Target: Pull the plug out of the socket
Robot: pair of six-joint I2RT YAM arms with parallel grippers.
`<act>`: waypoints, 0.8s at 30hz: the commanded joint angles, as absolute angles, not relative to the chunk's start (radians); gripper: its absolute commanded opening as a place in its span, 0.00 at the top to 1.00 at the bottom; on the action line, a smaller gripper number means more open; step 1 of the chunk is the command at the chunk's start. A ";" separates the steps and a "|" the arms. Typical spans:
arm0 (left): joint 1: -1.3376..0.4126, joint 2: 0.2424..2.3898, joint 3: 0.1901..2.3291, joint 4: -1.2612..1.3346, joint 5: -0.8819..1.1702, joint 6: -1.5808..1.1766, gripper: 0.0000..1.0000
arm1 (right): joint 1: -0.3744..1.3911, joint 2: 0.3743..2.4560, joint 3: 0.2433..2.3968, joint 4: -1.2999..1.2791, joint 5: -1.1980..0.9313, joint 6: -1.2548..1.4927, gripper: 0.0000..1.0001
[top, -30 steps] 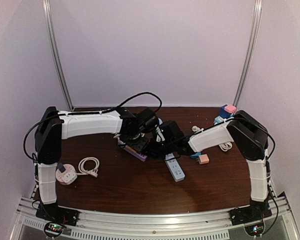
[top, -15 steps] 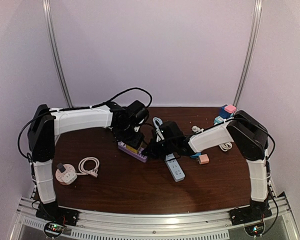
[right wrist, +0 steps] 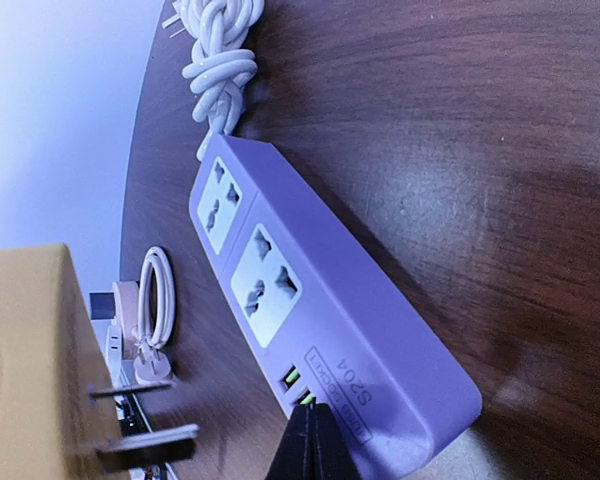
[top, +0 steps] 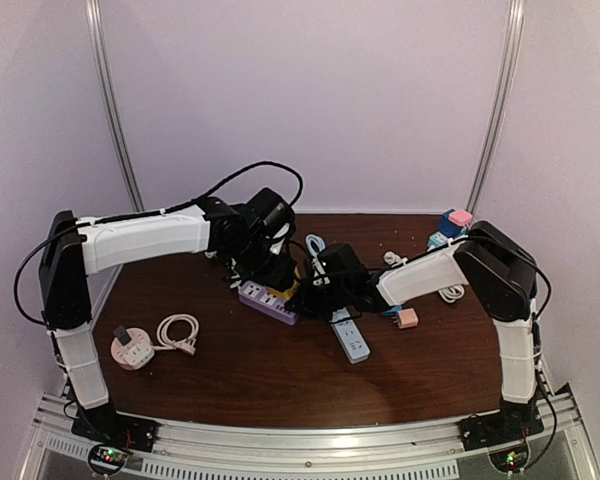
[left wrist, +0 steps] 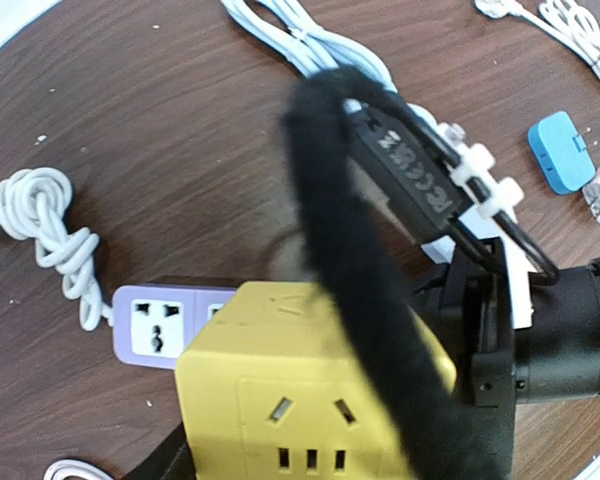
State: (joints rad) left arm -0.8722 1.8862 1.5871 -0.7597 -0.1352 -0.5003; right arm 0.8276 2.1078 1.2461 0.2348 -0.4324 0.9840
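The plug is a yellow cube adapter (left wrist: 280, 400) with my left gripper (top: 278, 272) shut on it, its fingers mostly hidden behind the cube. It hangs above the purple power strip (top: 268, 302), the socket, and its bare metal prongs (right wrist: 145, 440) are free of the strip's outlets (right wrist: 263, 285). One end of the strip (left wrist: 150, 325) pokes out to the left from under the cube. My right gripper (right wrist: 310, 450) is shut, its tip pressed on the strip's USB end (right wrist: 380, 400). A black sleeved cable (left wrist: 360, 270) crosses the left wrist view.
The strip's knotted white cord (left wrist: 40, 220) lies behind it. A white power strip (top: 350, 338) lies just right of centre, with blue (left wrist: 560, 152) and pink (top: 408, 318) adapters beyond. A round socket (top: 130, 348) and coiled white cable (top: 178, 332) sit front left; coloured cubes (top: 452, 225) back right.
My left arm has risen a little with the yellow plug, which is still over the purple strip and hides part of it. The right arm has stayed put.
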 commanded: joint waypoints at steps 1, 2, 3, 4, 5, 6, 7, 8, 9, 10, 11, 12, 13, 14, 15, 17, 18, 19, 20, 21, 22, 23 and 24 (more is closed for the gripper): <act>-0.844 1.798 1.555 -0.710 -0.200 -0.539 0.90 | 0.825 2.066 1.222 0.096 -0.325 0.920 1.00; -0.825 1.781 1.544 -0.708 -0.212 -0.544 0.90 | 0.825 2.048 1.224 0.092 -0.319 0.903 1.00; -0.810 1.760 1.526 -0.704 -0.221 -0.546 0.90 | 0.825 2.028 1.225 0.091 -0.315 0.885 1.00; -0.794 1.743 1.511 -0.699 -0.226 -0.549 0.90 | 0.825 2.006 1.227 0.089 -0.311 0.867 1.00; -0.774 1.724 1.495 -0.690 -0.226 -0.555 0.90 | 0.825 1.989 1.232 0.080 -0.304 0.849 1.00; -0.753 1.705 1.475 -0.681 -0.220 -0.563 0.90 | 0.826 1.972 1.240 0.065 -0.298 0.830 1.00; -0.725 1.686 1.451 -0.666 -0.207 -0.572 0.90 | 0.825 1.949 1.247 0.055 -0.295 0.810 1.00; -0.695 1.665 1.424 -0.646 -0.190 -0.583 0.90 | 0.825 1.934 1.253 0.048 -0.292 0.786 1.00; -0.663 1.647 1.394 -0.621 -0.174 -0.599 0.90 | 0.825 1.915 1.255 0.044 -0.289 0.772 0.97; -0.630 1.629 1.365 -0.602 -0.161 -0.612 0.90 | 0.825 1.899 1.256 0.041 -0.286 0.756 0.94; -0.586 1.612 1.332 -0.578 -0.146 -0.622 0.90 | 0.825 1.884 1.258 0.029 -0.282 0.740 0.91; -0.551 1.597 1.302 -0.555 -0.121 -0.631 0.89 | 0.825 1.870 1.262 0.016 -0.276 0.725 0.89; -0.515 1.586 1.272 -0.526 -0.091 -0.638 0.89 | 0.825 1.856 1.266 0.009 -0.268 0.707 0.86; -0.481 1.578 1.241 -0.493 -0.056 -0.645 0.90 | 0.825 1.842 1.268 -0.012 -0.259 0.692 0.83; -0.442 1.570 1.214 -0.458 -0.013 -0.650 0.90 | 0.825 1.827 1.269 -0.028 -0.247 0.675 0.79; -0.366 1.567 1.160 -0.382 0.110 -0.661 0.89 | 0.824 1.797 1.267 -0.050 -0.230 0.642 0.72; -0.331 1.570 1.138 -0.346 0.160 -0.666 0.89 | 0.823 1.784 1.266 -0.059 -0.220 0.627 0.68; -0.303 1.574 1.121 -0.321 0.196 -0.674 0.89 | 0.822 1.768 1.263 -0.069 -0.212 0.613 0.65; -0.277 1.579 1.103 -0.301 0.243 -0.677 0.89 | 0.820 1.754 1.260 -0.079 -0.205 0.601 0.62; -0.254 1.589 1.094 -0.285 0.276 -0.678 0.89 | 0.819 1.741 1.258 -0.088 -0.197 0.588 0.59; -0.235 1.598 1.090 -0.279 0.301 -0.677 0.87 | 0.818 1.726 1.255 -0.098 -0.188 0.578 0.55; -0.216 1.609 1.084 -0.270 0.327 -0.677 0.87 | 0.816 1.712 1.245 -0.103 -0.178 0.569 0.51; -0.199 1.621 1.075 -0.260 0.355 -0.677 0.86 | 0.813 1.695 1.238 -0.105 -0.172 0.562 0.47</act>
